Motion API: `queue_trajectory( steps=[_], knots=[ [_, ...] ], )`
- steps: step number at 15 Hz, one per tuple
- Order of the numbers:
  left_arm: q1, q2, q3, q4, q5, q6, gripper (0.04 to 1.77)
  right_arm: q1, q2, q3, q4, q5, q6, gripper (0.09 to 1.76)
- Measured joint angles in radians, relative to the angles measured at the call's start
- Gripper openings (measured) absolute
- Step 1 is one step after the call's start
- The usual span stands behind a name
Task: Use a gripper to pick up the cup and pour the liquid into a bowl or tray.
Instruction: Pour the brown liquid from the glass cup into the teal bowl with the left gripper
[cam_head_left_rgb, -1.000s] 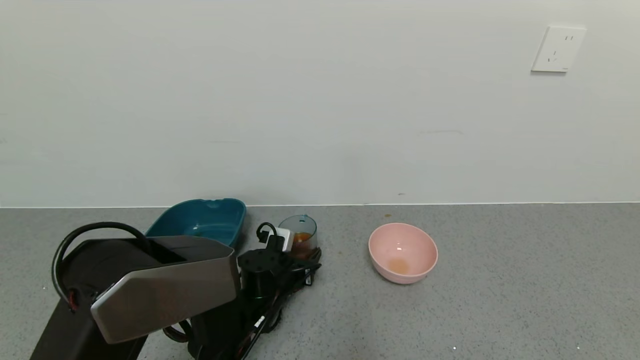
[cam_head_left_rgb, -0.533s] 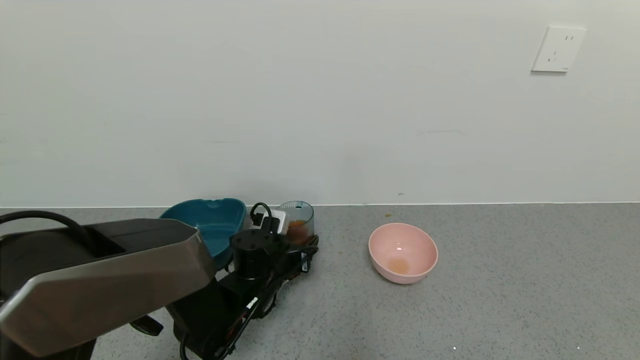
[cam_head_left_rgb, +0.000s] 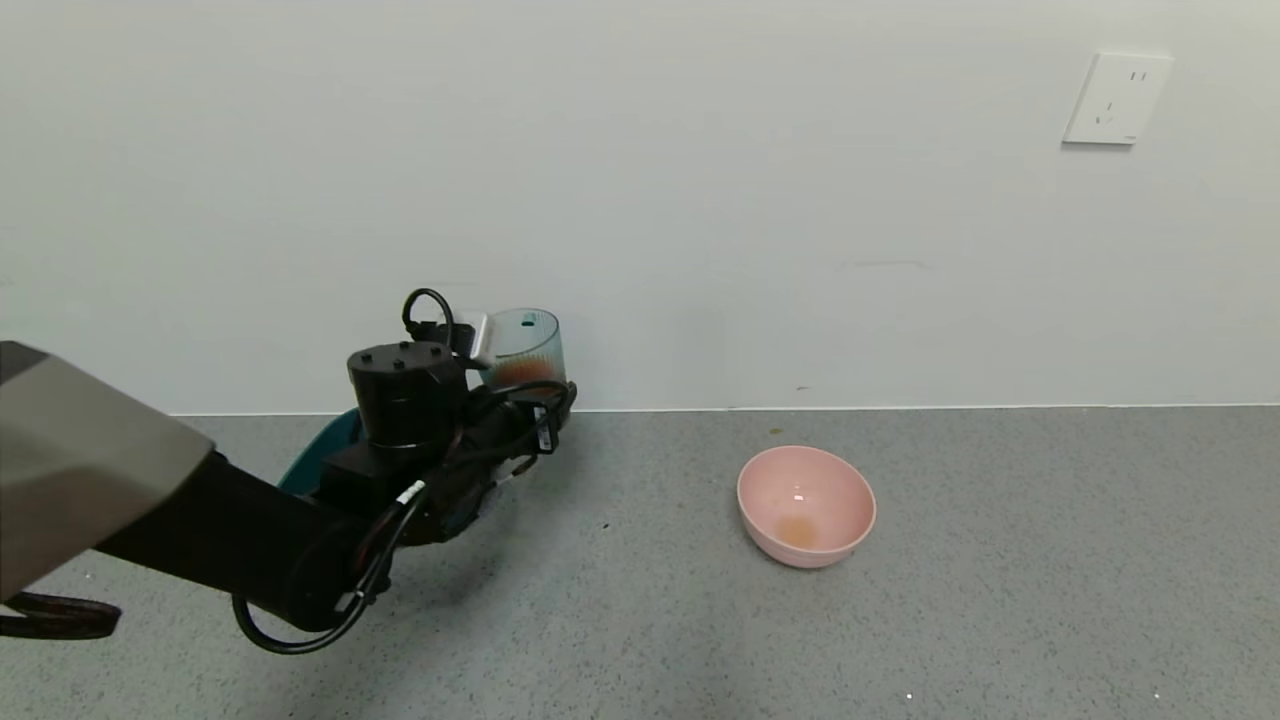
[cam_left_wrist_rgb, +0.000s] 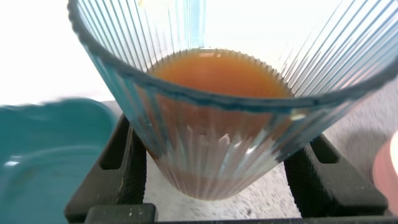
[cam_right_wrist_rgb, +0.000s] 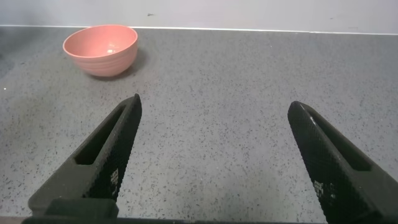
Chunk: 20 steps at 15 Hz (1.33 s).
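Left gripper (cam_head_left_rgb: 520, 385) pinching the cup (cam_head_left_rgb: 525, 347) by its lower half, one finger (cam_left_wrist_rgb: 127, 165) pressed to each side of the ribbed wall. Cup held upright, clear of the counter, long axis near vertical, rim up, tea-coloured liquid (cam_left_wrist_rgb: 214, 74) level inside. Tray (cam_head_left_rgb: 310, 455) low and to the cup's left, mostly hidden behind the arm in the head view, its teal basin (cam_left_wrist_rgb: 43, 155) just beside the cup in the left wrist view. Pour likely needs a shift left, then a tilt of the rim that way. Pink bowl (cam_head_left_rgb: 806, 505) well to the cup's right. Right gripper (cam_right_wrist_rgb: 211, 155) spread wide and holding nothing, over bare counter right of that bowl.
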Motion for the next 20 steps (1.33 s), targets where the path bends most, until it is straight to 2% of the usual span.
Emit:
queue_trajectory(
  steps=[4, 9, 15, 20],
  knots=[
    [0.086, -0.088, -0.013, 0.071, -0.04, 0.005, 1.26, 0.0, 0.0, 0.0, 0.0, 0.0, 0.0, 1.71],
    [0.238, -0.14, -0.004, 0.095, -0.111, 0.024, 1.26, 0.0, 0.0, 0.0, 0.0, 0.0, 0.0, 1.71],
    [0.388, -0.146, 0.007, 0.103, -0.176, 0.097, 1.26, 0.0, 0.0, 0.0, 0.0, 0.0, 0.0, 1.71],
    [0.493, -0.117, 0.012, 0.095, -0.227, 0.114, 1.26, 0.0, 0.0, 0.0, 0.0, 0.001, 0.0, 1.71]
  ],
)
